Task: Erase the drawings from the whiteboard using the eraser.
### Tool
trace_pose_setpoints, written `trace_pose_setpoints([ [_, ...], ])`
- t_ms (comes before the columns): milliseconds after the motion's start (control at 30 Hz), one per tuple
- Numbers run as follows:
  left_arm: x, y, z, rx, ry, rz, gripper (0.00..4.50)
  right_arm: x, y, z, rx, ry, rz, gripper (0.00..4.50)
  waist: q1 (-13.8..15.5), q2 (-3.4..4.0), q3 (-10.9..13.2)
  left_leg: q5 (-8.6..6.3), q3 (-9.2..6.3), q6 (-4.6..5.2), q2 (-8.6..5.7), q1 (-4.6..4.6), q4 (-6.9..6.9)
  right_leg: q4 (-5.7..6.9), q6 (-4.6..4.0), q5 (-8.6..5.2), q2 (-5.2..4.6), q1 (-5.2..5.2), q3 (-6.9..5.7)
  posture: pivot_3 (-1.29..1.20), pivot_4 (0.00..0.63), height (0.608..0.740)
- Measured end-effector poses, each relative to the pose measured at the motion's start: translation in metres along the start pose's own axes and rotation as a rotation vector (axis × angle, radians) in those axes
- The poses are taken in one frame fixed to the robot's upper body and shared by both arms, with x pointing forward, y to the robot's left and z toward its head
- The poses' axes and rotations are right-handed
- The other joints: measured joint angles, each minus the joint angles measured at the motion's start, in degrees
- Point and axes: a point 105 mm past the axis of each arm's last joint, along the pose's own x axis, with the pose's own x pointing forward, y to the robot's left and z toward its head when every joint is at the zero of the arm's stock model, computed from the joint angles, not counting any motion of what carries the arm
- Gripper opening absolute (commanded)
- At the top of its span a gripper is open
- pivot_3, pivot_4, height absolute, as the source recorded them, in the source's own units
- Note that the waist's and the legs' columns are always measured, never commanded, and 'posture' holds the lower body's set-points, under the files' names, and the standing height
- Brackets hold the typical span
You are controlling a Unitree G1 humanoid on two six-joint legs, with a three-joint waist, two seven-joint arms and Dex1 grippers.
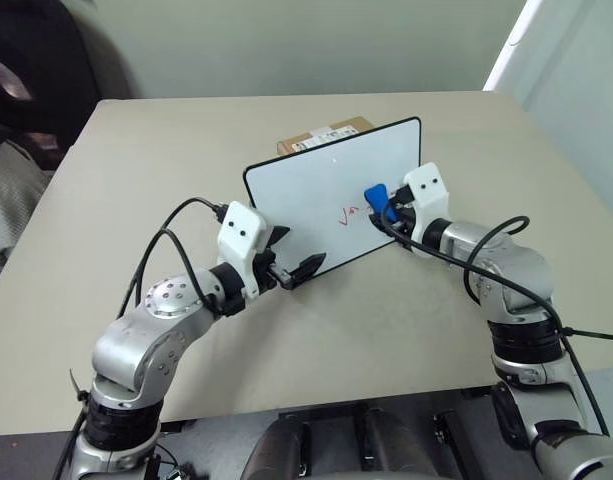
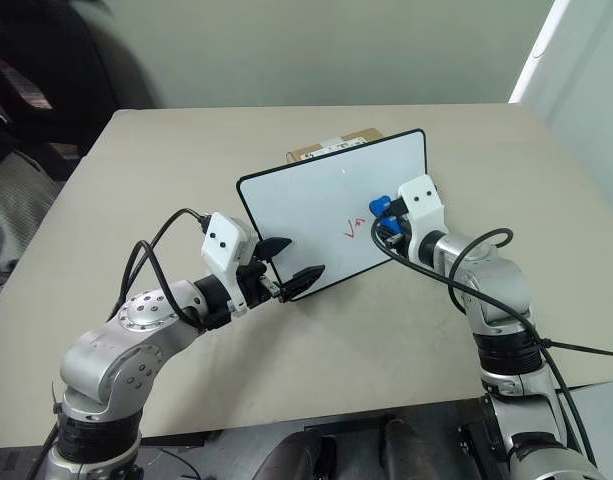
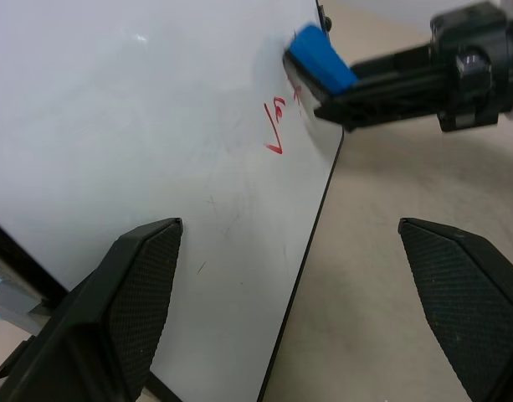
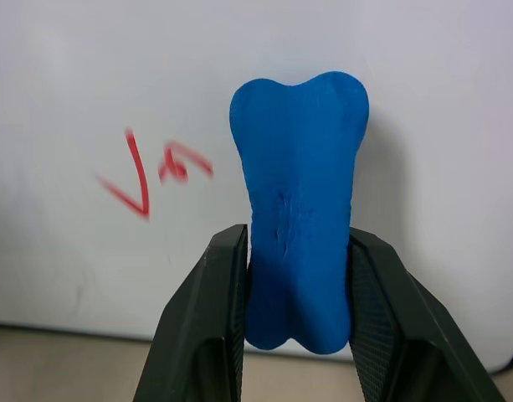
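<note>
Two black fingers of the right gripper (image 4: 298,327) pinch the eraser (image 4: 298,209), its tip against the whiteboard (image 1: 316,190), drawings (image 4: 147,172) at its nine o'clock. Left gripper (image 1: 294,255), fingers wide, props the tilted board's lower edge for wiping, on the table (image 1: 166,160).

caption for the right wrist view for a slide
Right claw shut on the blue eraser, beside the red drawings on the whiteboard.

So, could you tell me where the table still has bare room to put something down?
The beige table is bare left of the tilted black-rimmed whiteboard and along the near edge between the arms. It is crowded around the board: the brown cardboard box behind, the left gripper at its lower corner, and the right gripper holding the blue eraser.
</note>
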Motion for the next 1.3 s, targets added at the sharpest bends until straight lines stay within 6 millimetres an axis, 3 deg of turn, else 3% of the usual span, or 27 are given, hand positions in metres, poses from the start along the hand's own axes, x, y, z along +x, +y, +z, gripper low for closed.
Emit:
trace_pose_setpoints([
  [100, 0.0, 0.0, 0.0, 0.0, 0.0, 0.0, 4.5, 0.0, 0.0, -0.001, 0.002, 0.003, 0.001, 1.62, 0.0, 0.0, 0.0, 0.0, 0.0, 0.0, 0.01, 0.0, 0.0, 0.01, 0.0, 0.0, 0.0, 0.0, 0.0, 0.0, 0.15, 0.74],
  [267, 0.0, -0.001, 0.0, -0.004, -0.001, -0.006, 4.5, 0.0, 0.0, -0.001, 0.003, 0.004, 0.002, 0.6, 0.0, 0.0, 0.0, 0.0, 0.0, 0.0, 0.0, 0.0, 0.0, 0.0, 0.0, 0.0, 0.0, 0.01, 0.0, 0.0, 0.15, 0.74],
  [567, 0.0, -0.001, 0.0, -0.006, -0.001, -0.006, 4.5, 0.001, 0.002, 0.0, 0.006, 0.002, 0.007, 0.6, 0.0, 0.0, 0.0, 0.0, 0.0, 0.0, 0.0, 0.0, 0.0, 0.0, 0.0, 0.0, 0.0, 0.0, 0.0, 0.0, 0.15, 0.74],
  [767, 0.0, -0.001, 0.0, -0.004, 0.0, -0.007, 4.5, 0.005, 0.008, 0.014, 0.015, 0.004, 0.029, 0.6, 0.0, 0.0, 0.0, 0.0, 0.0, 0.0, 0.0, 0.0, 0.0, -0.01, -0.02, -0.01, 0.0, -0.02, -0.01, 0.0, 0.15, 0.74],
  [1000, -0.001, 0.0, 0.0, -0.002, 0.002, -0.007, 4.5, 0.0, -0.004, -0.027, 0.074, 0.162, 0.006, 0.6, 0.0, 0.0, 0.0, 0.0, 0.0, 0.0, -0.01, 0.0, 0.02, 0.03, 0.0, 0.0, -0.01, 0.01, -0.01, 0.0, 0.15, 0.74],
  [1100, -0.001, 0.0, 0.0, -0.002, 0.003, -0.006, 4.5, -0.001, -0.005, -0.034, 0.083, 0.188, 0.002, 0.6, 0.0, 0.0, 0.0, 0.02, 0.0, -0.04, 0.0, 0.0, 0.01, 0.06, -0.01, 0.0, 0.0, -0.02, 0.0, 0.0, 0.15, 0.74],
  [1200, -0.001, 0.0, 0.0, -0.002, 0.002, -0.006, 4.5, -0.001, -0.005, -0.03, 0.082, 0.175, 0.003, 0.6, 0.0, 0.0, 0.0, 0.02, 0.0, -0.04, 0.0, 0.0, 0.0, 0.06, -0.01, 0.0, 0.0, -0.02, 0.0, 0.0, 0.15, 0.74],
  [1300, -0.001, 0.0, 0.0, -0.003, 0.002, -0.006, 4.5, 0.002, -0.004, -0.003, 0.062, 0.087, 0.01, 0.6, -0.1, 0.0, 0.0, 0.02, 0.0, -0.04, -0.01, -0.03, 0.0, 0.05, -0.01, 0.0, 0.0, -0.06, 0.01, 0.0, 0.15, 0.74],
])
